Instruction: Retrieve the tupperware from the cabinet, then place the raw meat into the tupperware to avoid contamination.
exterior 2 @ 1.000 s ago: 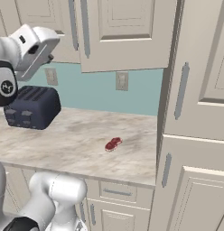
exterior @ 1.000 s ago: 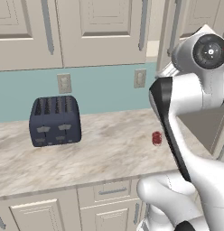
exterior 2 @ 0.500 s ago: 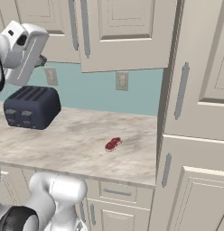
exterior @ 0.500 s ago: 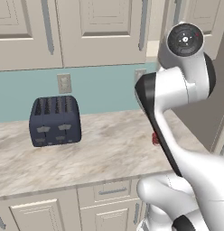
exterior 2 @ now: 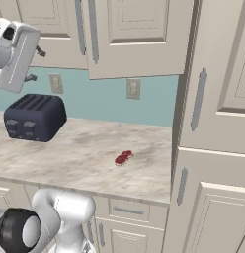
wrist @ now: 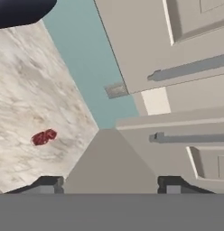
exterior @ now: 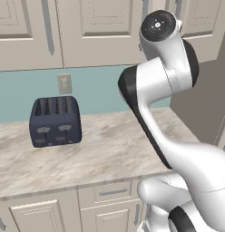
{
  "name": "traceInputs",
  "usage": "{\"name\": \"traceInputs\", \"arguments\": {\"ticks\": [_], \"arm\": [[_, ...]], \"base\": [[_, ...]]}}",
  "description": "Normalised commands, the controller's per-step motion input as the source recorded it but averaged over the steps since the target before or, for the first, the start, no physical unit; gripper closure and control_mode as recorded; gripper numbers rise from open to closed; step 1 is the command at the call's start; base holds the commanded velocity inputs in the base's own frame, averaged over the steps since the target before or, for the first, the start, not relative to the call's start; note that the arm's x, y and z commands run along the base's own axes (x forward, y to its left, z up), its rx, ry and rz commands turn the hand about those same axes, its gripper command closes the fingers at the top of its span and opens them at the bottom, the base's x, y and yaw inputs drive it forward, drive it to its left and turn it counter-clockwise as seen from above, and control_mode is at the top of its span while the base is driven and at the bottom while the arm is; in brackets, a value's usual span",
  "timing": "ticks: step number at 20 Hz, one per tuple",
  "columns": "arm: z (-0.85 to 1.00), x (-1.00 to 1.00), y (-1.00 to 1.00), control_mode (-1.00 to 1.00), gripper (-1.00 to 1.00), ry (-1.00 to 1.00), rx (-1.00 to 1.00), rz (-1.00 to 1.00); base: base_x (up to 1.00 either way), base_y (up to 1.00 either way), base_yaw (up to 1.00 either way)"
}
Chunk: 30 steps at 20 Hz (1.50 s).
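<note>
a: currently the gripper (wrist: 111, 182) sits raised at upper-cabinet height, fingertips (wrist: 49, 182) well apart with nothing between them. in the right base view the hand is near the upper left, just in front of the beige doors.

b: and the cabinet (exterior 2: 137, 34)?

a: right-hand upper door ajar, the others shut. long grey bar handles (exterior 2: 93, 29) hang vertical on the raised-panel fronts. no tupperware can be confirmed; presumably it is behind those doors.

b: location of the raw meat (exterior 2: 124, 157)?

a: lying on the marble counter (exterior 2: 70, 158), out in the open, well apart from the dark blue toaster (exterior 2: 34, 117) and nearer the tall cabinet unit (exterior 2: 213, 99) on the right. the hand view shows it too, low on the left.

b: risks from here?

a: first, a missed handle: the bars are slim and sit close to the door face, so an off-line approach would close the fingers on the panel or slip off. second, the swinging door could strike the raised elbow (exterior: 146, 86). third, the meat is tiny and soft-looking; a careless descent could smear or push it along the counter.
</note>
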Motion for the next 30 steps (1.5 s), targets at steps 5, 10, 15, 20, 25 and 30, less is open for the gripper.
{"name": "traceInputs", "arguments": {"ticks": [5, 10, 15, 20, 25, 30], "arm": [[-0.10, 0.00, -0.01, -1.00, -1.00, -0.06, -0.13, -0.02], [-0.24, 0.03, -0.12, -1.00, -1.00, -0.08, -0.09, -0.04], [-0.26, 0.21, -0.12, -1.00, -1.00, -0.04, -0.06, -0.02], [-0.31, 0.31, -0.09, -1.00, -1.00, -0.11, -0.05, 0.00], [-0.13, 0.26, -0.02, -1.00, -1.00, -0.03, -0.04, -0.02], [-0.04, 0.14, -0.04, -1.00, -1.00, -0.01, -0.02, -0.04]], "base": [[0.00, 0.00, 0.00], [0.00, 0.00, 0.00], [0.00, 0.00, 0.00], [0.00, 0.00, 0.00], [0.00, 0.00, 0.00], [0.00, 0.00, 0.00]]}}
